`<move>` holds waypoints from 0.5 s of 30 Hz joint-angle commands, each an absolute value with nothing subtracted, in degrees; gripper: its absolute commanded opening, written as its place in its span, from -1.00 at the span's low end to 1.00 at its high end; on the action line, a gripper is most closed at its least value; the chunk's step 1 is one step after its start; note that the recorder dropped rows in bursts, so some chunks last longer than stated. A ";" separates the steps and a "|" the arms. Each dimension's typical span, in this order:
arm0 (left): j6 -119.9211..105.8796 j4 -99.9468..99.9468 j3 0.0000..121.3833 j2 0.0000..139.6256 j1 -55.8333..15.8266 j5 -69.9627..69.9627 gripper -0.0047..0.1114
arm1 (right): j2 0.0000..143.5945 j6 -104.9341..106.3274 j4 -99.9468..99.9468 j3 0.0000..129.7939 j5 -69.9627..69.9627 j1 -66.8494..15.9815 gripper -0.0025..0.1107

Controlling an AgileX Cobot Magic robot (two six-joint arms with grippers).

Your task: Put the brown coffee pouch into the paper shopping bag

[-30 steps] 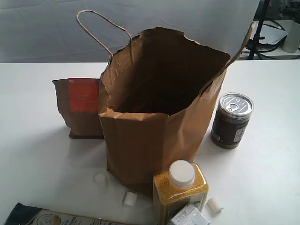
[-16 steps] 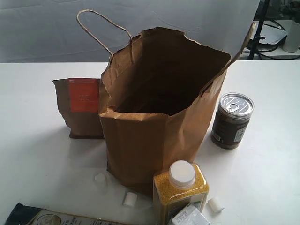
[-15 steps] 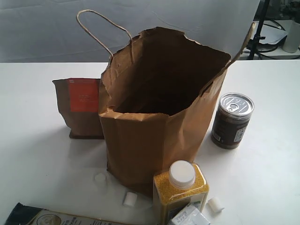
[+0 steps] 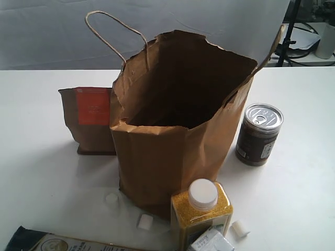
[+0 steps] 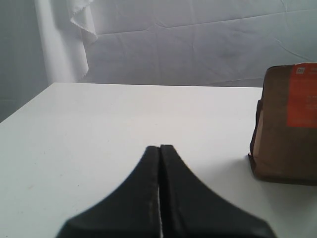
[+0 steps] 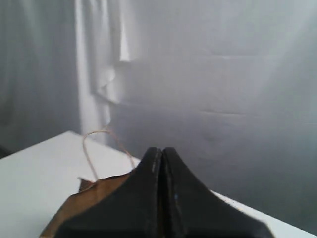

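Observation:
The brown coffee pouch (image 4: 90, 119) stands upright on the white table, just left of the paper shopping bag (image 4: 167, 146) and partly hidden behind it; its orange-red label faces the exterior camera. The bag stands open with its ragged rim up. In the left wrist view the pouch (image 5: 287, 124) sits ahead and off to one side of my left gripper (image 5: 160, 148), which is shut and empty. My right gripper (image 6: 162, 150) is shut and empty, with the bag's rim and loop handle (image 6: 94, 153) beyond it. Neither gripper shows in the exterior view.
A dark brown can with a silver pull-tab lid (image 4: 258, 134) stands right of the bag. In front of the bag are a yellow-filled bottle with a white cap (image 4: 201, 209), small white pieces (image 4: 145, 221), and a dark flat package (image 4: 57, 242) at the front edge.

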State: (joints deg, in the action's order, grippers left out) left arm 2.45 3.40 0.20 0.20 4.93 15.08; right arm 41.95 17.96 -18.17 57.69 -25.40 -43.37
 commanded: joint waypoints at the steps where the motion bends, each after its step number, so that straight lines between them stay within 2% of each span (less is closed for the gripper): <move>1: 2.61 3.66 0.00 0.00 5.14 14.98 -0.92 | 58.29 25.77 -25.64 73.34 -36.97 -48.96 -0.96; 8: 2.61 3.66 0.00 0.00 5.14 14.98 -0.92 | 83.33 33.20 -34.39 96.45 -47.23 -58.73 -0.96; 15: 2.61 3.66 0.00 0.00 5.14 14.98 -0.92 | 101.58 34.27 -33.65 109.60 -50.21 -64.05 -0.96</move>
